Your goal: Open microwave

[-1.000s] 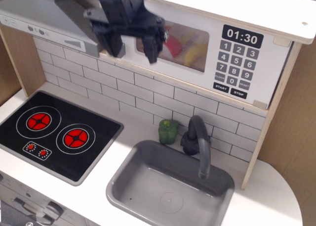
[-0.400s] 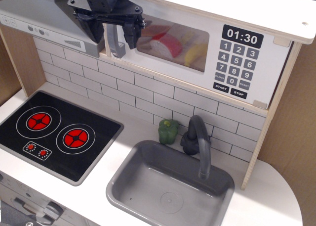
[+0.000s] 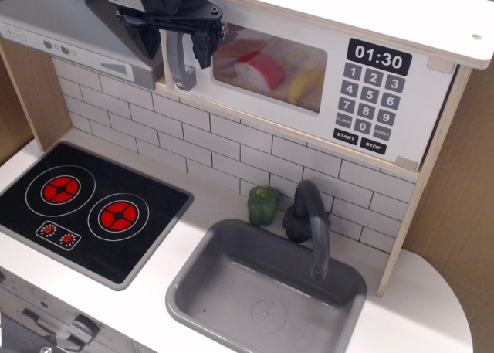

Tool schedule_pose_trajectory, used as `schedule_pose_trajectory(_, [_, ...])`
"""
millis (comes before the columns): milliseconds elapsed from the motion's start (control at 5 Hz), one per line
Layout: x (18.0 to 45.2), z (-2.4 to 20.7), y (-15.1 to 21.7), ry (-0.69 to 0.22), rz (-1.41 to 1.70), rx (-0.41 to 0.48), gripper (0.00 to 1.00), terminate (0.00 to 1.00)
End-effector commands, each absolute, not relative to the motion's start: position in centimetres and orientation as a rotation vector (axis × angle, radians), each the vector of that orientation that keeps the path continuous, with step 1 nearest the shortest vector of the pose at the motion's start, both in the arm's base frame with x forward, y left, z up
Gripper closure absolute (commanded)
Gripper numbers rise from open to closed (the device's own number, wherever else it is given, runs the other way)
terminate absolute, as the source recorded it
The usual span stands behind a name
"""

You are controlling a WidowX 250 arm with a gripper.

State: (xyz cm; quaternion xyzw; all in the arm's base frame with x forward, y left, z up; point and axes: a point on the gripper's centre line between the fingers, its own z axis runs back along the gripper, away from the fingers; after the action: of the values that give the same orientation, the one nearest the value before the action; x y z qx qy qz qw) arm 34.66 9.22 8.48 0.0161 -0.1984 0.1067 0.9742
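Note:
The white toy microwave (image 3: 340, 67) sits at the top, with a clear window showing toy food, a black 01:30 clock and a grey keypad. Its door looks closed. The grey bar handle (image 3: 177, 63) stands upright at the door's left edge. My black gripper (image 3: 175, 44) is open at the top of the handle, with one finger (image 3: 149, 40) on its left and the other finger (image 3: 202, 45) on its right. The jaws straddle the handle without closing on it.
A grey slanted range hood (image 3: 69, 28) is just left of the gripper. Below are a white brick backsplash, a black two-burner stove (image 3: 85, 206), a grey sink (image 3: 266, 291) with a dark faucet (image 3: 309, 222), and a green toy pepper (image 3: 263, 205).
My gripper has moved left from in front of the microwave window to the door handle. Its fingers now straddle the handle and are still open about as wide.

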Motion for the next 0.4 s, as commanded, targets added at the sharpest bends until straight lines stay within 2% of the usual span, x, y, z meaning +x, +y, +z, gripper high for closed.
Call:
schedule_pose_trajectory(0, [35.27,10.23,9.63,-0.453,0.174,0.019,1.00,0.00])
schedule_pose_trajectory(200, [35.19,10.33,9.58,-0.464,0.156,-0.003,1.00,0.00])
